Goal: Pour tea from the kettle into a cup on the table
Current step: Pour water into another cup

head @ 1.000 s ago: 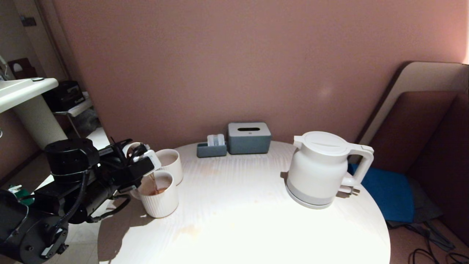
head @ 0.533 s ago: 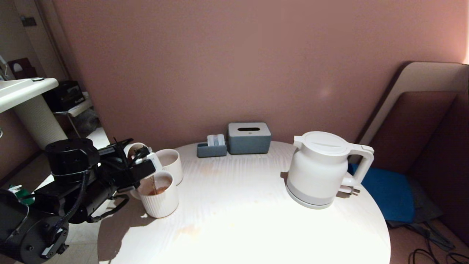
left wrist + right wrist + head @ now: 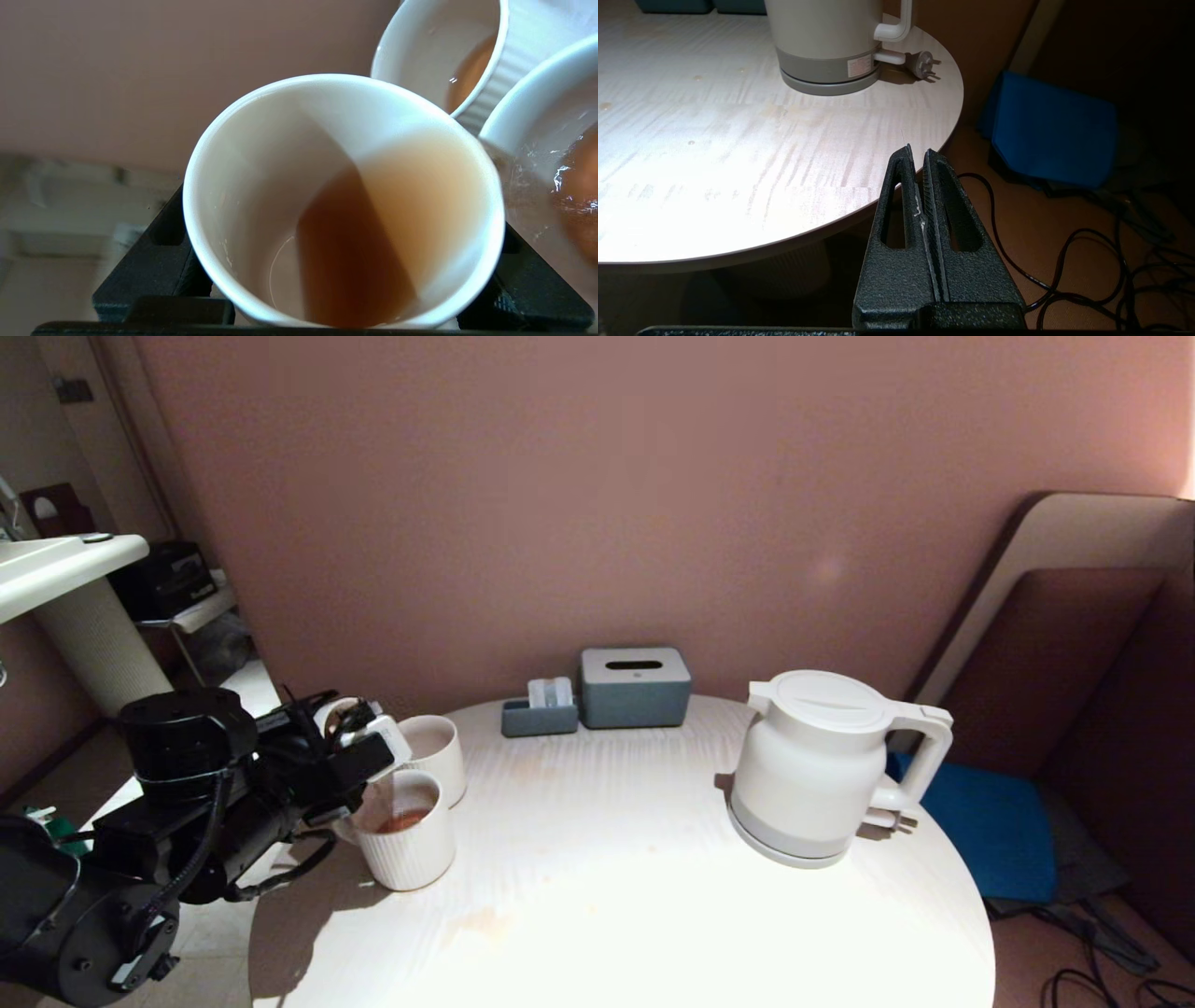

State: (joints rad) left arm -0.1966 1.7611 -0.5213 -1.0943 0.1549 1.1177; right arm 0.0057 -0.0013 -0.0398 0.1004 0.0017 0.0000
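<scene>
My left gripper [image 3: 359, 747] is shut on the small white cup [image 3: 385, 739] at the left edge of the round table [image 3: 607, 896]. It holds the cup tilted over the near ribbed mug [image 3: 408, 845]. In the left wrist view, reddish tea [image 3: 355, 261] lies along the lower wall of the cup [image 3: 261, 154], whose rim is close to that mug [image 3: 551, 116]. Tea shows in the mug's bottom [image 3: 403, 821]. The white kettle [image 3: 812, 765] stands upright on the right side of the table, untouched. My right gripper [image 3: 917, 151] hangs shut and empty beside the table's edge [image 3: 714, 140], short of the kettle [image 3: 826, 42].
A second white mug [image 3: 439, 751] stands just behind the near one. A grey tissue box [image 3: 635, 686] and a small grey holder [image 3: 540, 709] sit at the back. The kettle's plug [image 3: 924, 65] lies on the table. A blue cushion [image 3: 990, 831] and cables [image 3: 1064, 261] lie on the floor at right.
The thin stream of tea that ran from the cup into the near mug still shows, but fainter. The left arm and the cup have hardly moved. The right arm is still.
</scene>
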